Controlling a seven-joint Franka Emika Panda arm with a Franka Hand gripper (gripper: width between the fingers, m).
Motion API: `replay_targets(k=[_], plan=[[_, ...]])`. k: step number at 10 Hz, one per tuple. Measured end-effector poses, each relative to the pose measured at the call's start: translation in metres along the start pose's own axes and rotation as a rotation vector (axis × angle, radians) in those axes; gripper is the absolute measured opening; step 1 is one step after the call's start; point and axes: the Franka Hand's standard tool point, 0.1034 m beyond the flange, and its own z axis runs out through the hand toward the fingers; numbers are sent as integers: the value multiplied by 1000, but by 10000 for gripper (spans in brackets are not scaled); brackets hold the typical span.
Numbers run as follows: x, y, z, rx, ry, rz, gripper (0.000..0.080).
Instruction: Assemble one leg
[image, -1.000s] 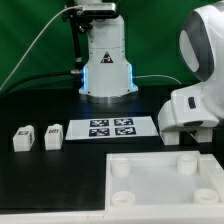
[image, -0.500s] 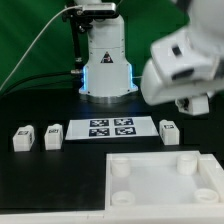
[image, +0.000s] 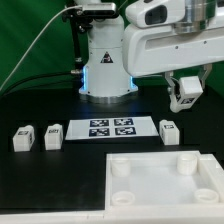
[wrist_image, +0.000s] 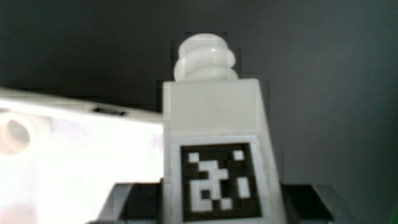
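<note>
One leg (image: 186, 94) is held clamped between the jaws, raised above the tabletop (image: 30, 110) at the exterior view's right. A pair of legs (image: 53, 136) lies beside the marker board (image: 110, 127) on the exterior view's left, and a fourth leg (image: 168, 128) at its other end. Round sockets are seen in the white square piece (image: 150, 185). The held leg's tag (wrist_image: 221, 175) and rounded peg (wrist_image: 208, 55) are made out plainly in the wrist view.

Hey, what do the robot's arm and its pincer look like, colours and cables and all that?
The arm has smooth, rounded, glossy white shells. Its white tapered base carries a blue glowing ring, and a pale cable runs towards its top. The pincer has a white body and grey fingers.
</note>
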Motion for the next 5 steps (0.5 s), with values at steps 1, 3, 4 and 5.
replay_targets(k=[1, 3, 4, 5], plan=[[7, 2, -1, -8, 106, -4, 291], [60, 26, -32, -14, 336, -46, 291], [84, 44, -52, -38, 473, -53, 291], [92, 54, -63, -71, 583, -51, 291]])
